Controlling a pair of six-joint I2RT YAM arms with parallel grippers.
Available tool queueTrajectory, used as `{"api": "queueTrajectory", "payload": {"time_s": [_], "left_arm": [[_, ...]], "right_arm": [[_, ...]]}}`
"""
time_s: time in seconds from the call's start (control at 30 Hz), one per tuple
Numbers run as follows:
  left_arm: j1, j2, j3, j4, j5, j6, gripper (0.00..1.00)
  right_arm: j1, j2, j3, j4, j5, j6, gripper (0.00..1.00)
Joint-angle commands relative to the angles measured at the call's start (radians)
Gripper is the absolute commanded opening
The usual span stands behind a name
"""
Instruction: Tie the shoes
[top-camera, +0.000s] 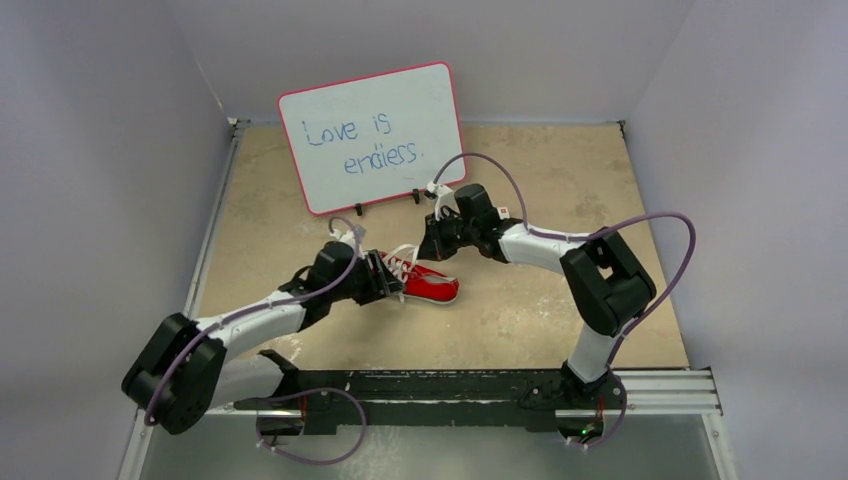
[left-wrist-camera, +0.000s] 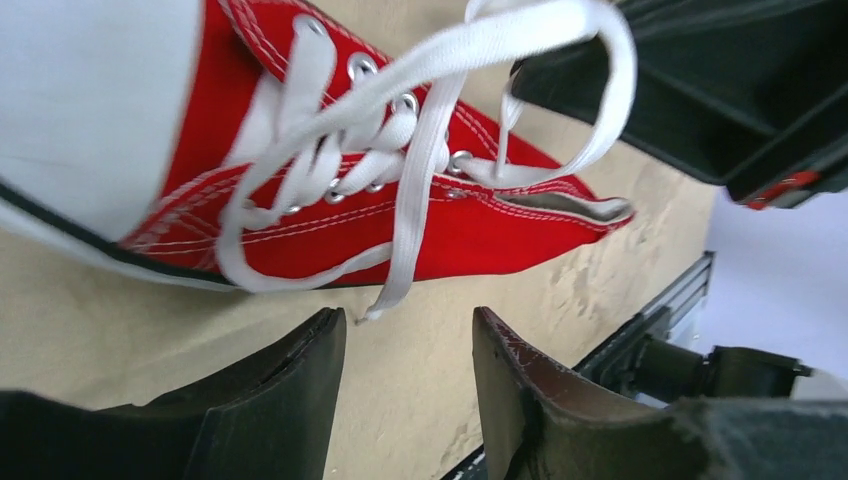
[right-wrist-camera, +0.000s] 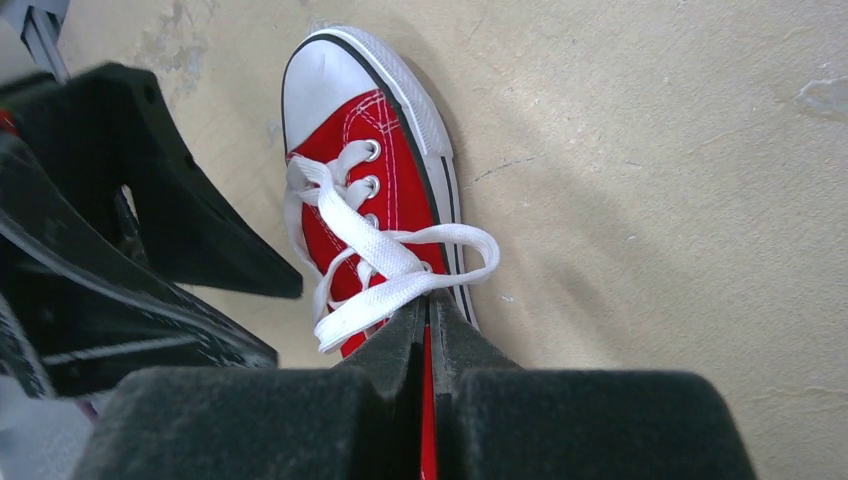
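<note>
The red sneaker (top-camera: 436, 285) lies on the table, its white toe cap toward the left arm. In the right wrist view the sneaker (right-wrist-camera: 350, 160) points away from me. My right gripper (right-wrist-camera: 430, 298) is shut on a loop of white lace (right-wrist-camera: 400, 270) above the tongue and holds it up off the sneaker. My left gripper (left-wrist-camera: 410, 322) is open, low over the table beside the sneaker (left-wrist-camera: 470, 235). A loose lace end (left-wrist-camera: 400, 260) hangs just in front of its fingertips without touching them. In the top view the left gripper (top-camera: 392, 277) and the right gripper (top-camera: 435, 250) flank the sneaker.
A whiteboard (top-camera: 372, 135) with blue writing stands on small feet at the back of the table. Grey walls enclose the left, right and back. A black rail (top-camera: 450, 385) runs along the near edge by the arm bases.
</note>
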Motion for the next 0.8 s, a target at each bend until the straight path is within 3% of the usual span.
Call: {"api": "queueTrajectory", "payload": {"time_s": [0.0, 0.33, 0.63, 0.77], "left_arm": [[-0.099, 0.109, 0.083, -0.007, -0.131, 0.045, 0.47], [-0.146, 0.314, 0.142, 0.069, -0.171, 0.051, 0.39], [-0.132, 0.285, 0.183, -0.089, -0.205, 0.190, 0.00], [-0.094, 0.382, 0.255, -0.085, -0.156, 0.280, 0.00]], "right_arm": [[-0.003, -0.037, 0.050, -0.044, -0.006, -0.052, 0.00], [-0.003, -0.034, 0.061, -0.041, 0.006, -0.045, 0.00], [-0.004, -0.053, 0.126, -0.306, 0.103, -0.124, 0.00], [-0.004, -0.089, 0.025, -0.233, 0.102, -0.069, 0.00]]}}
